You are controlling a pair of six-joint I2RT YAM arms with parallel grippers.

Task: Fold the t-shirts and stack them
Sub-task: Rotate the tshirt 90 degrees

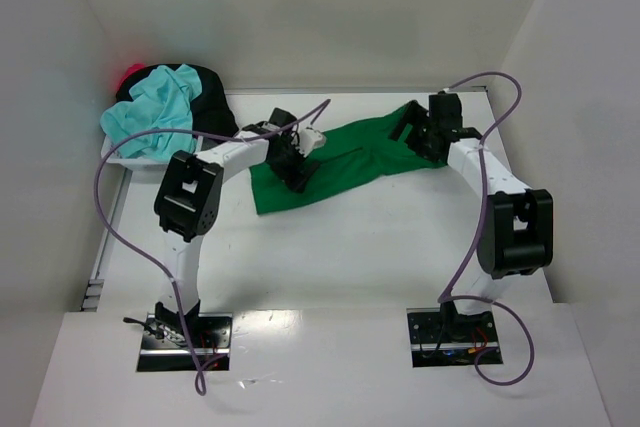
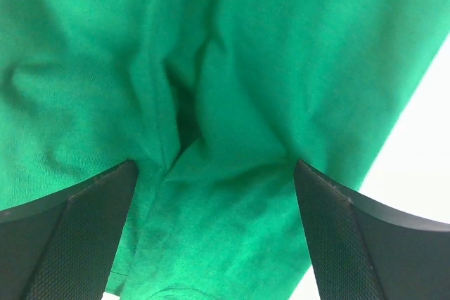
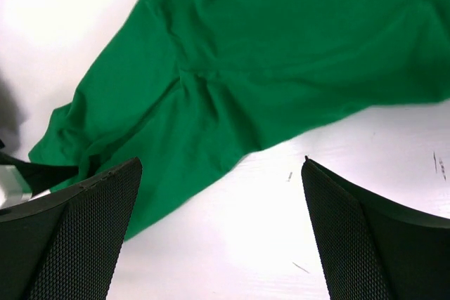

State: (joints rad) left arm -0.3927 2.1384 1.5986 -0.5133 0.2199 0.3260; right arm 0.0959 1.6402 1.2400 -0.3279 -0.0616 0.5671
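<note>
A bright green t-shirt [image 1: 352,159] lies crumpled and stretched out at the back middle of the white table. My left gripper [image 1: 298,165] is open just above the shirt's left part. In the left wrist view the gripper [image 2: 214,166] has wrinkled green cloth [image 2: 281,47] between its wide-apart fingers, not pinched. My right gripper [image 1: 416,133] is open over the shirt's right end. In the right wrist view the gripper [image 3: 221,163] is above bare table beside the shirt's edge [image 3: 281,47]. Turquoise [image 1: 160,112], black [image 1: 208,97] and red/pink [image 1: 128,75] shirts are piled at the back left.
The pile of shirts rests in a small white basket [image 1: 132,160] at the table's back left corner. White walls close in the table [image 1: 350,247] at the back and on both sides. Purple cables loop from both arms.
</note>
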